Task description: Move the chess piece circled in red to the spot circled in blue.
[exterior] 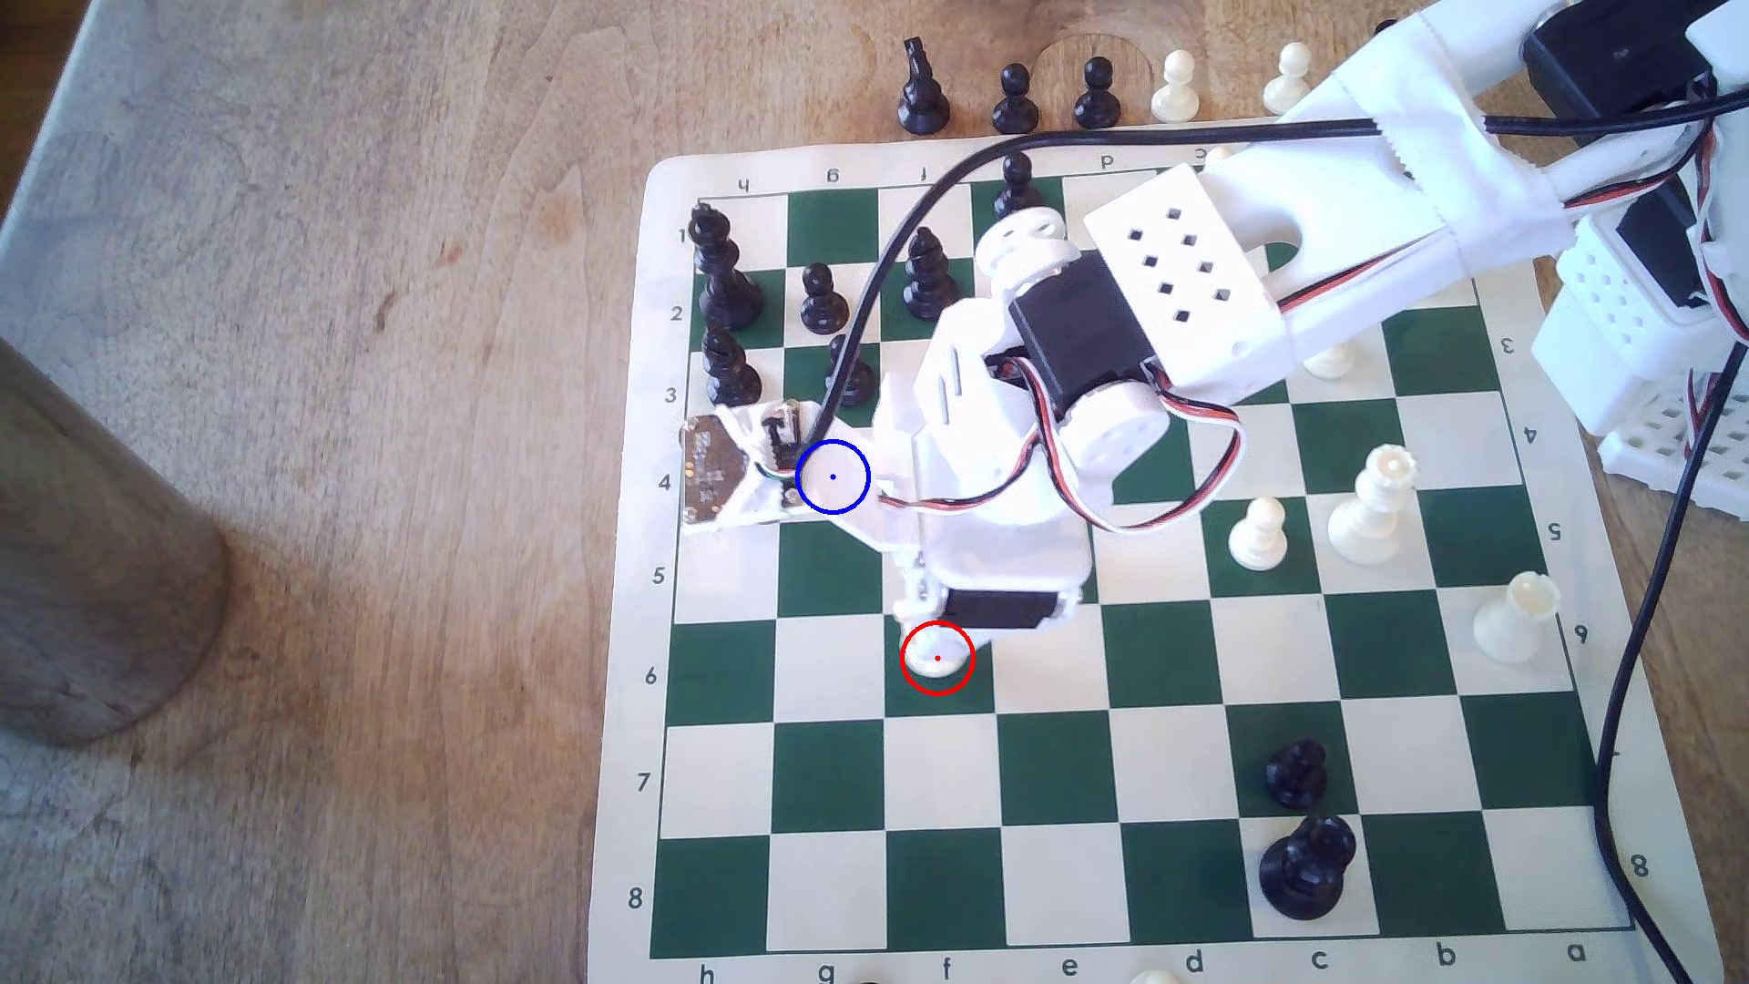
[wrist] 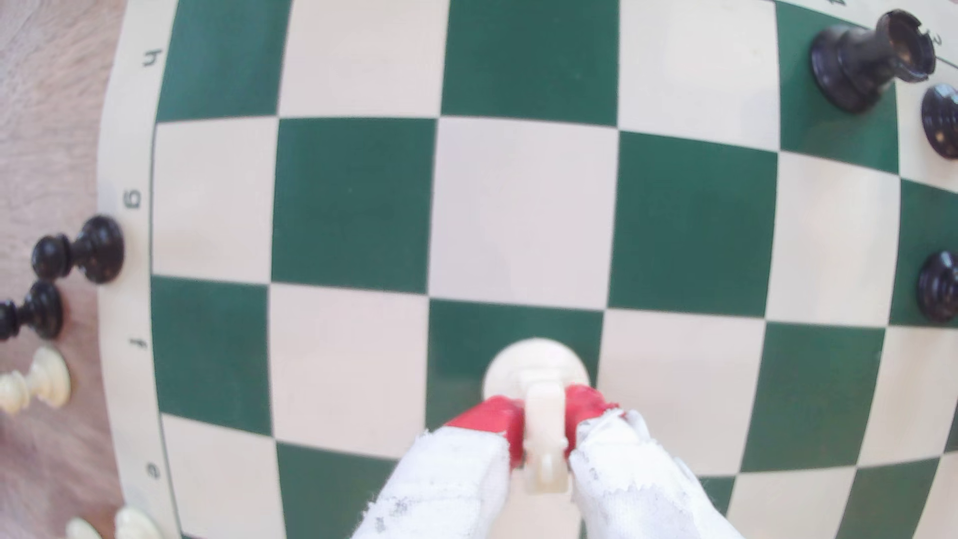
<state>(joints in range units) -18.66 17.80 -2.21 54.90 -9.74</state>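
The cream knight (wrist: 544, 430) stands over a dark green square, with its round base (wrist: 536, 365) showing below the head. My gripper (wrist: 544, 420) is shut on the knight's head, one red-tipped finger (wrist: 492, 417) on each side. In the exterior view the red ring marks the knight's base (exterior: 937, 659), which peeks out from under the white arm (exterior: 1003, 558). I cannot tell whether the base rests on the board or hangs just above it. The blue ring with its dot (exterior: 833, 477) lies two rows away, towards the exterior view's upper left. There it overlaps the arm's wrist camera mount, which hides most of that square.
Black pieces (exterior: 724, 284) crowd the board's corner just beyond the blue ring, the nearest (exterior: 852, 378) one square away. Cream pieces (exterior: 1368, 506) and two black ones (exterior: 1306, 866) stand at the exterior view's right. A black cable (exterior: 852, 322) crosses above. A brown cylinder (exterior: 104, 558) stands off the board.
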